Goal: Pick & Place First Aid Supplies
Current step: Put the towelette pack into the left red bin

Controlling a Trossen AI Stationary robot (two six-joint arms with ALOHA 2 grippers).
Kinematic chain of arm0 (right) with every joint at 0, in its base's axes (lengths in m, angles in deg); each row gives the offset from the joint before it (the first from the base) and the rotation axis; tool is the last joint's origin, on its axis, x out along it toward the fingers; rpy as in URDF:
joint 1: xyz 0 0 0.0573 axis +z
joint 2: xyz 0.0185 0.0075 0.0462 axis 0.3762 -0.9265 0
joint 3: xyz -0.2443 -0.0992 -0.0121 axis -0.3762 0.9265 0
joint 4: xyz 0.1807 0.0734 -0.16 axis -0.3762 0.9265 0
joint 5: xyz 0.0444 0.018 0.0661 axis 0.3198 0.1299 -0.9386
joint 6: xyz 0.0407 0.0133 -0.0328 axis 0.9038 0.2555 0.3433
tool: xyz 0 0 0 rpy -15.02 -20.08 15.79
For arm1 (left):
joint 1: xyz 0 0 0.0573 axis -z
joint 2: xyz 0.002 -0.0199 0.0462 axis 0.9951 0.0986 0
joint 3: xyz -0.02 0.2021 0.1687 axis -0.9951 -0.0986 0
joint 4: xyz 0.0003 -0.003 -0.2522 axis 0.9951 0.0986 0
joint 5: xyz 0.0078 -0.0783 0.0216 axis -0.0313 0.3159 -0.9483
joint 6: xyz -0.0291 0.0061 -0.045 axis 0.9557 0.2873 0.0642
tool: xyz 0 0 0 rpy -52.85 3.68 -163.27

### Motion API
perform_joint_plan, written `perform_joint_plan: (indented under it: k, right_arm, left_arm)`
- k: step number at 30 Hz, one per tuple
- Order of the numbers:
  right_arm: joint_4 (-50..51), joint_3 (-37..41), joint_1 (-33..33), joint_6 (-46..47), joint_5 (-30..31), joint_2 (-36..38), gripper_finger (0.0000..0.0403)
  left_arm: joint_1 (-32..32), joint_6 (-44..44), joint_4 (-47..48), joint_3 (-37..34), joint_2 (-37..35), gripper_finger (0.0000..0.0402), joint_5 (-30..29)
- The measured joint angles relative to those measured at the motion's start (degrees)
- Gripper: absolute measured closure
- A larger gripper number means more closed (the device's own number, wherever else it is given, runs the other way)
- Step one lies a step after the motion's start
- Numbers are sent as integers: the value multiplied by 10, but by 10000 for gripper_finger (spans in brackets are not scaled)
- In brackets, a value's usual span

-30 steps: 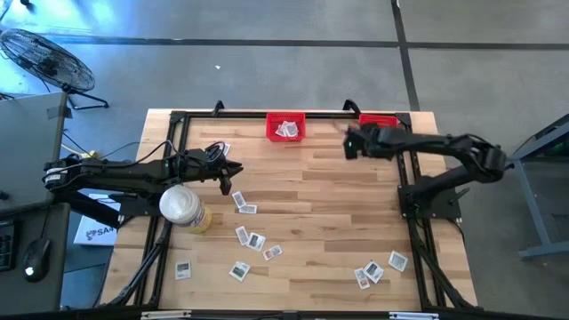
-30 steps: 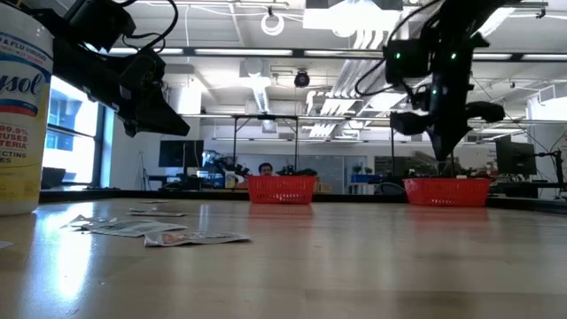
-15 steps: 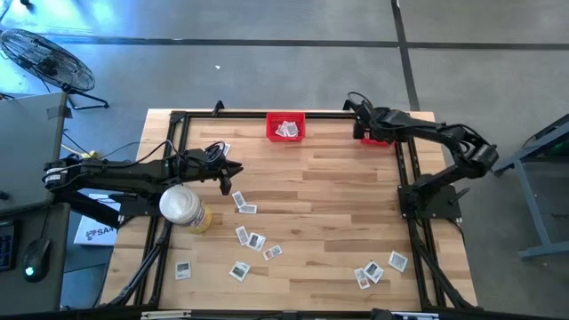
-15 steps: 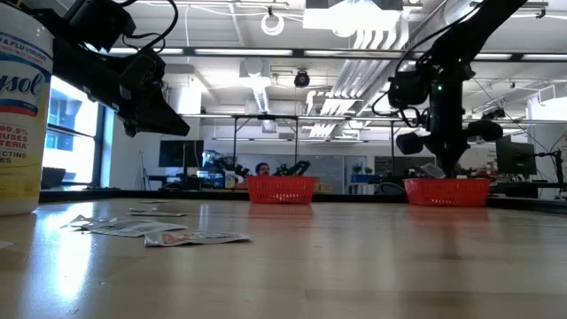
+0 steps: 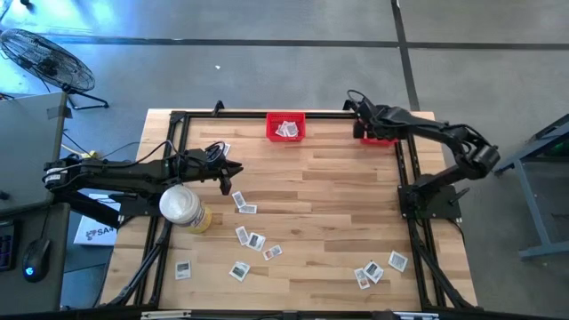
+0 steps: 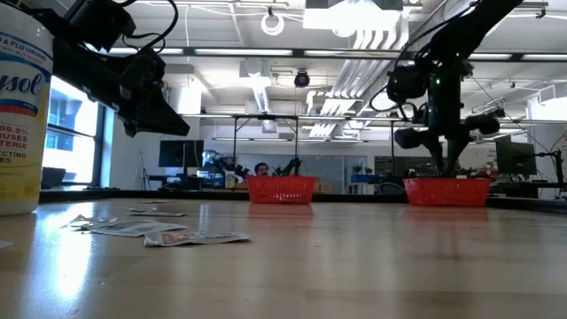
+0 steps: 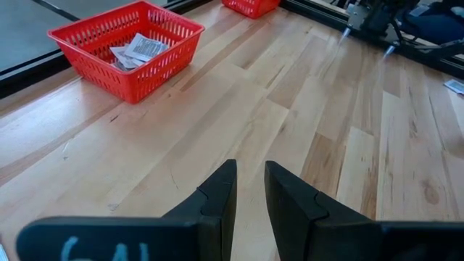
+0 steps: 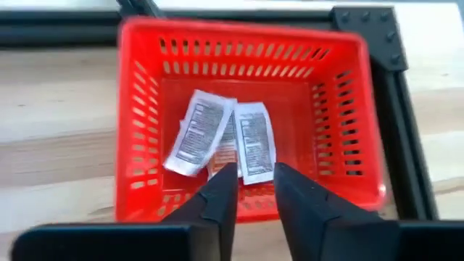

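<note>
Paper-thin white packets (image 8: 244, 141) lay in the red bin (image 8: 142, 130) beneath the released, empty right gripper (image 8: 249, 190) — likely light, limp, slippery — best pinched by an edge.

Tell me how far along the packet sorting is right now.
Done: packets lie in both red bins, the centre bin and the right bin, where a few show. In hand: the right gripper hangs over the right bin with nothing between its parted fingers; the left gripper hovers empty over the table. Left: roughly a dozen packets scattered on the table.
</note>
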Motion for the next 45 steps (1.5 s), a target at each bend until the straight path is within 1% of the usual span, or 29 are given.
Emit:
perform_joint_plan:
  k: [4,6,8,10,14,20,25,28,32,34,35,38,45]
  right_arm:
    - [57,-35,19,-37,-26,38,288]
    - [83,-45,51,-43,-46,58,282]
    - [103,-46,100,-22,-79,73,280]
    - [122,-46,163,22,-115,80,280]
    - [138,-46,313,116,-170,73,288]
    - [119,-46,526,288,-254,32,305]
    - [65,-46,667,425,-349,-19,318]
    - [39,-46,729,472,-428,-51,321]
    - [59,-45,790,514,-535,-89,313]
    - [69,-45,809,518,-558,-100,297]
    - [70,-45,815,521,-560,-104,287]
    - [58,-35,818,542,-575,-104,246]
    - [-9,30,813,549,-640,-97,123]
  left_arm:
    - [0,0,0,0,0,331,0]
    - [0,0,0,0,0,331,0]
    - [0,0,0,0,0,331,0]
    - [0,0,0,0,0,331,0]
    - [0,0,0,0,0,331,0]
    - [0,0,0,0,0,331,0]
    - [0,0,0,0,0,331,0]
    - [0,0,0,0,0,331,0]
    - [0,0,0,0,0,331,0]
    - [0,0,0,0,0,331,0]
    - [0,0,0,0,0,331,0]
    - [0,0,0,0,0,331,0]
    - [0,0,0,0,0,331,0]
